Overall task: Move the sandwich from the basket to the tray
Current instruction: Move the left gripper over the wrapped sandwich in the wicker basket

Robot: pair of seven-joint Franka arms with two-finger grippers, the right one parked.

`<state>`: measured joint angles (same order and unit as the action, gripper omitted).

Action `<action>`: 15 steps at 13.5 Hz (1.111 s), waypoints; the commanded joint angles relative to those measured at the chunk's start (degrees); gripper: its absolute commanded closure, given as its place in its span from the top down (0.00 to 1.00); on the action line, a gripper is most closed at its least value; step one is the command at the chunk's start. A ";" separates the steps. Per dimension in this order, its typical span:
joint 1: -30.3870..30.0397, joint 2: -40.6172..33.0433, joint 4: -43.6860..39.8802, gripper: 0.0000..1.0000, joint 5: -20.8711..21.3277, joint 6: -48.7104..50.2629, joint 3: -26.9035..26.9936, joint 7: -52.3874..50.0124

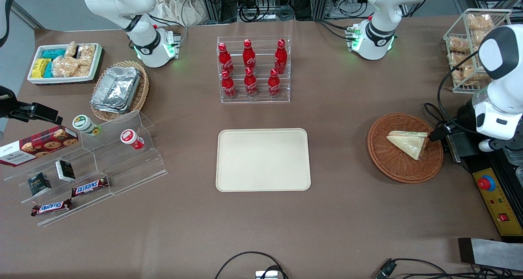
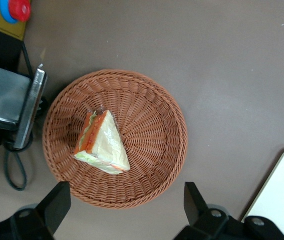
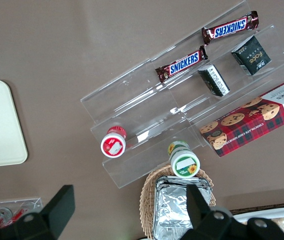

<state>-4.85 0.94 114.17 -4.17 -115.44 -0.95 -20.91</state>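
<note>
The sandwich (image 1: 408, 142) is a wrapped pale wedge lying flat in the round reddish-brown wicker basket (image 1: 384, 164), toward the working arm's end of the table. Its cut edge of orange and green filling shows in the left wrist view (image 2: 101, 142), well inside the basket's rim (image 2: 172, 125). My gripper (image 1: 436, 133) hangs above the basket's edge, open, with nothing between its fingers (image 2: 125, 205). It is apart from the sandwich. The cream-beige tray (image 1: 263, 159) lies bare at the table's middle, and one corner (image 2: 282, 195) appears in the left wrist view.
A yellow box with a red stop button (image 1: 490, 189) and a black metal block (image 2: 9, 102) sit close beside the basket. A clear rack of red bottles (image 1: 253, 68) stands farther from the front camera than the tray. A wire rack of bagged snacks (image 1: 470, 38) stands near the working arm.
</note>
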 commanded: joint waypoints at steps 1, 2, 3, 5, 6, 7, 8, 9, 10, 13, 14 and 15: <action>-1.65 -3.22 6.66 1.00 -2.59 -5.30 -0.20 -0.53; -1.66 -3.75 8.68 1.00 -3.72 -7.24 -0.20 -0.62; -1.75 -4.01 10.96 1.00 -4.35 -9.43 -0.11 -0.62; -2.88 -4.02 12.91 1.00 -4.53 -11.21 -0.11 -0.79; -3.15 -3.84 13.53 1.00 -4.53 -11.30 -0.11 -0.80; -4.28 -3.58 13.97 1.00 -4.53 -11.30 -0.11 -0.80; -5.43 -3.05 14.49 1.00 -4.53 -11.39 -0.11 -0.88; -6.05 -2.87 14.94 1.00 -4.53 -12.00 -0.11 -0.88; -6.75 -2.52 15.64 1.00 -4.53 -12.96 -0.11 -0.88; -6.93 -1.82 19.58 1.00 -4.70 -19.19 -0.11 -0.88; -6.93 -1.38 20.90 1.00 -4.79 -21.30 -0.11 -0.88; -6.93 -0.94 21.52 1.00 -5.75 -22.71 -0.11 -0.88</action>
<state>-11.48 -0.06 133.40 -8.39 -134.66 -0.59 -21.30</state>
